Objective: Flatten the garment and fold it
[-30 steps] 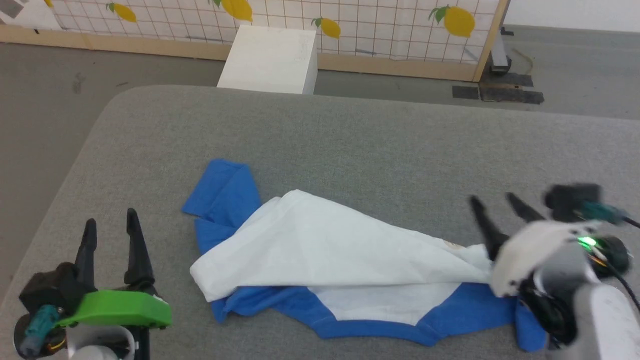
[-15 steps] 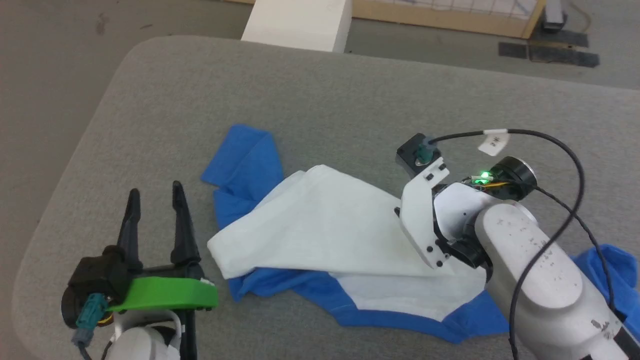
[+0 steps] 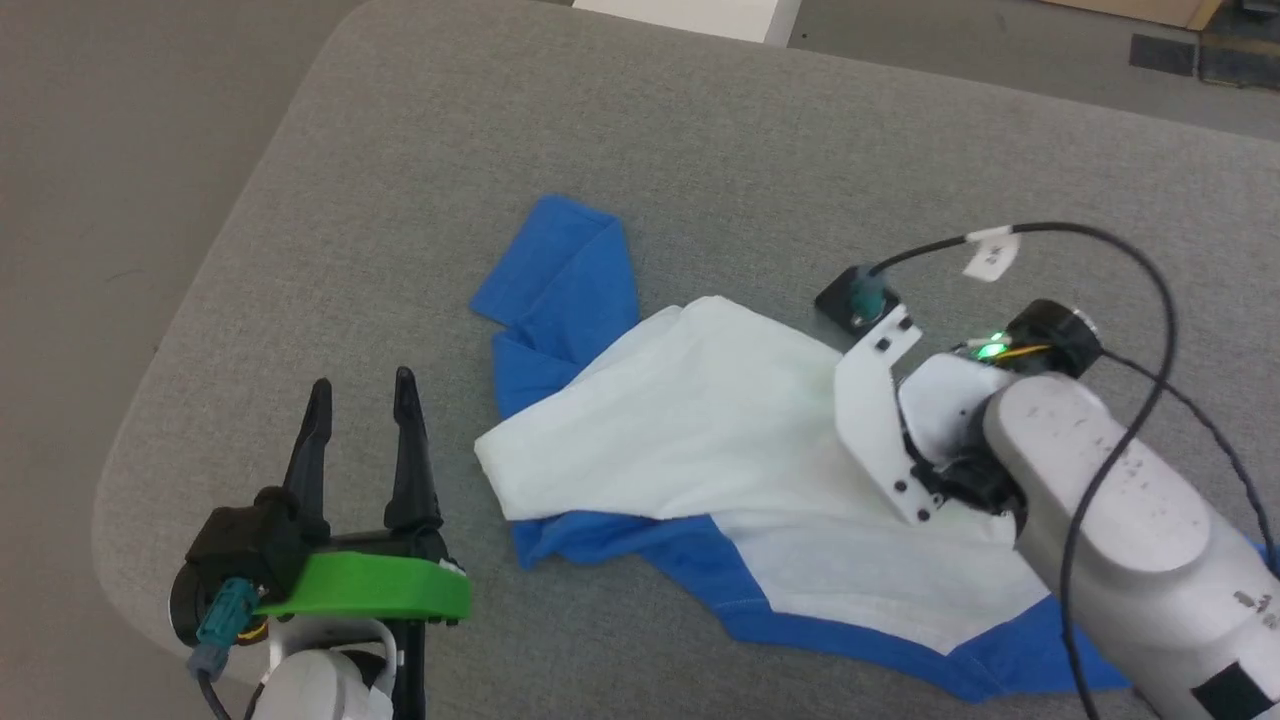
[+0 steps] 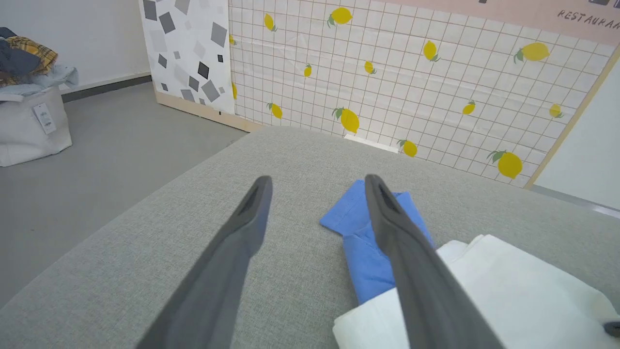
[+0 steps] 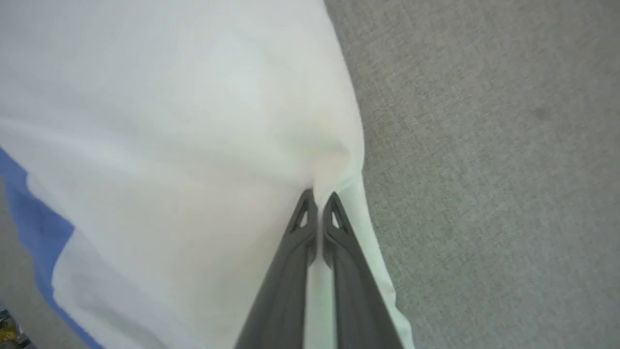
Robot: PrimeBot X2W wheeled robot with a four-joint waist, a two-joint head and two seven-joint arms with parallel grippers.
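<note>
**Right gripper pinched the white edge; flattening under way**

The garment [image 3: 700,430] lay crumpled in the middle of the grey table [image 3: 450,130]. Its white body was doubled over the blue lower panel, and one blue sleeve [image 3: 560,260] poked out on the far left side. The right gripper [image 5: 319,196] was closed tight on the white fabric at its right-hand edge, and the cloth puckered into a small fold at the tips. The left gripper [image 3: 362,380] hovered wide apart and empty near the table's left front, with its tips just short of the sleeve and the white corner.

This looked like the flattening step, with folding not yet begun. The next move would likely call for the right arm to lift and draw the doubled white layer back off the blue. The left gripper would need to take or pin the opposite side so the cloth spread out rather than slid as a bundle. The pinch looked shallow, so it might catch only the top layer or slip.
</note>
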